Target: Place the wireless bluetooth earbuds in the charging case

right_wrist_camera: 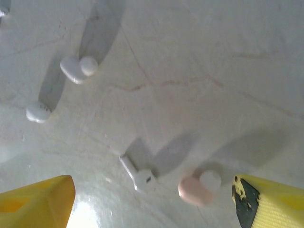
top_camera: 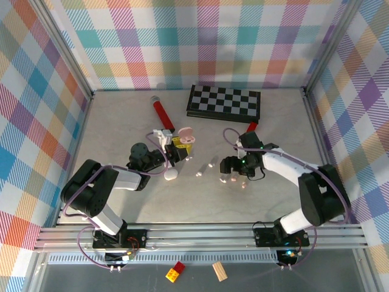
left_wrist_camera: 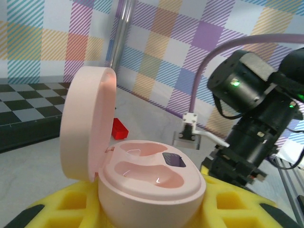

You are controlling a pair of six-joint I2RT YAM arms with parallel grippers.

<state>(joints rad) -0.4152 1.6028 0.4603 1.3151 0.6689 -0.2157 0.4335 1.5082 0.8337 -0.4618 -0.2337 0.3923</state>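
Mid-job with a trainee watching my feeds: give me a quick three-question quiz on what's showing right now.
1. True or false: the pink charging case gripped in the left pincer has its lid shut.
2. Which lies closest to a finger of the open right pincer? A) a white stemmed earbud B) the pink earbud C) the chessboard
3. Fill in: both wells of the case are ___.
Key: 1 false, the lid stands up; 2 B; 3 empty.
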